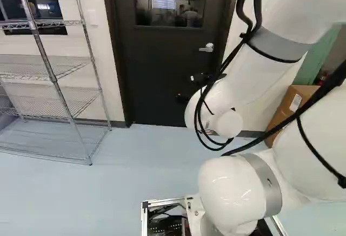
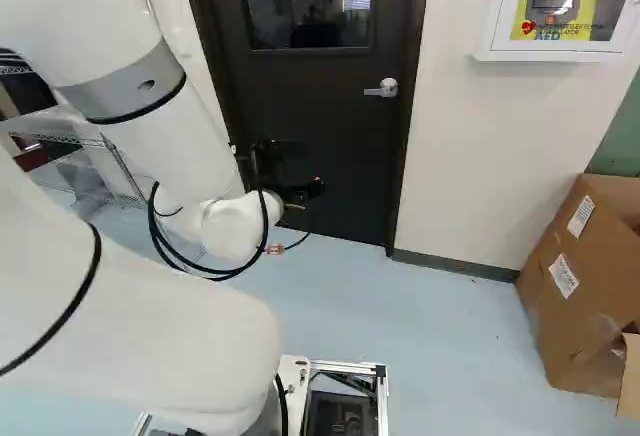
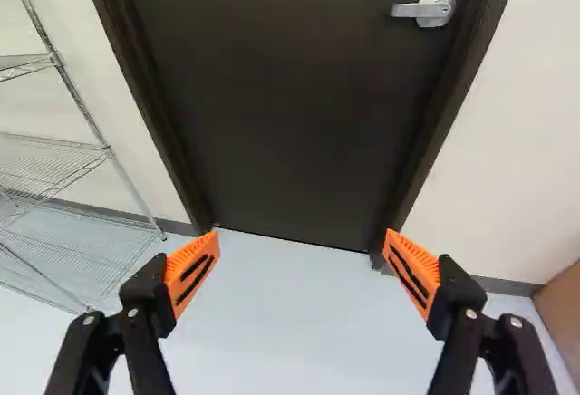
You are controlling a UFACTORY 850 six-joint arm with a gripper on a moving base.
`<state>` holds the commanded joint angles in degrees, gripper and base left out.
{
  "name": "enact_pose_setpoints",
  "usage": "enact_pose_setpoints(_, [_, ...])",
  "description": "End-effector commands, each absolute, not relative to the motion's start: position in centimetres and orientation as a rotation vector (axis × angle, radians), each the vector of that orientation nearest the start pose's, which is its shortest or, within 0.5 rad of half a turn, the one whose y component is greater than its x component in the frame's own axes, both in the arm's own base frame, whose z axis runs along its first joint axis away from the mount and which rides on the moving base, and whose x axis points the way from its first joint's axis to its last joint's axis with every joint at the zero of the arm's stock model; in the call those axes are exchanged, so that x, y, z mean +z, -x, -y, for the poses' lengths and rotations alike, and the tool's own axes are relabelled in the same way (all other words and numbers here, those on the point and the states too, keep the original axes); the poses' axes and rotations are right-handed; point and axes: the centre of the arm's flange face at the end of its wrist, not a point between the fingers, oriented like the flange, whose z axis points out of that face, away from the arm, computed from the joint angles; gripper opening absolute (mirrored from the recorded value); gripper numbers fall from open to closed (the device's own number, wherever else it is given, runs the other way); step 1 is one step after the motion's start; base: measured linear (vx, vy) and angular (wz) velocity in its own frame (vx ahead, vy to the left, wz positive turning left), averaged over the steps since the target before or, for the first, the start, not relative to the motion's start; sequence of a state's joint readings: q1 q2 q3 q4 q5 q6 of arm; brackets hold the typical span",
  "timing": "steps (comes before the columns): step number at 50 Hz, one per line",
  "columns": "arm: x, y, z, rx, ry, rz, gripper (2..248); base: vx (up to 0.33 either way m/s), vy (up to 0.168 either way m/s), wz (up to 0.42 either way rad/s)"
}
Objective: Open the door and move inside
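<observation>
Flanking the shut door at the left of the left base view is a wire rack. My fingers hang spread and empty, probably leaving room for the lever handle, likely set opposite the hinges for leverage.

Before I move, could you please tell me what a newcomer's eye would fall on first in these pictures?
Probably the dark, closed door straight ahead, with its silver lever handle bright against it. Next might come the white arm, large in both base views, and the open pincer, its orange pads wide apart in the wrist view. Wire shelving stands left of the door.
</observation>
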<state>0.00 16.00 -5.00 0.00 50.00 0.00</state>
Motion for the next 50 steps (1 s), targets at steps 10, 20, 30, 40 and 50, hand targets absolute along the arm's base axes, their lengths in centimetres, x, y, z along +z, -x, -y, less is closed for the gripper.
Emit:
enact_pose_setpoints(10, [36.56,-27.03,0.0,-1.824,2.558,0.0,247,0.151,0.033,-0.02])
enact_pose_setpoints(20, [36.56,-27.03,0.0,-1.824,2.558,0.0,247,0.158,0.004,-0.151])
enact_pose_setpoints(30, [36.56,-27.03,0.0,-1.824,2.558,0.0,247,0.177,0.001,-0.194])
enact_pose_setpoints(40, [36.56,-27.03,0.0,-1.824,2.558,0.0,247,0.181,-0.004,-0.206])
enact_pose_setpoints(50, [36.56,-27.03,0.0,-1.824,2.558,0.0,247,0.182,-0.008,-0.227])
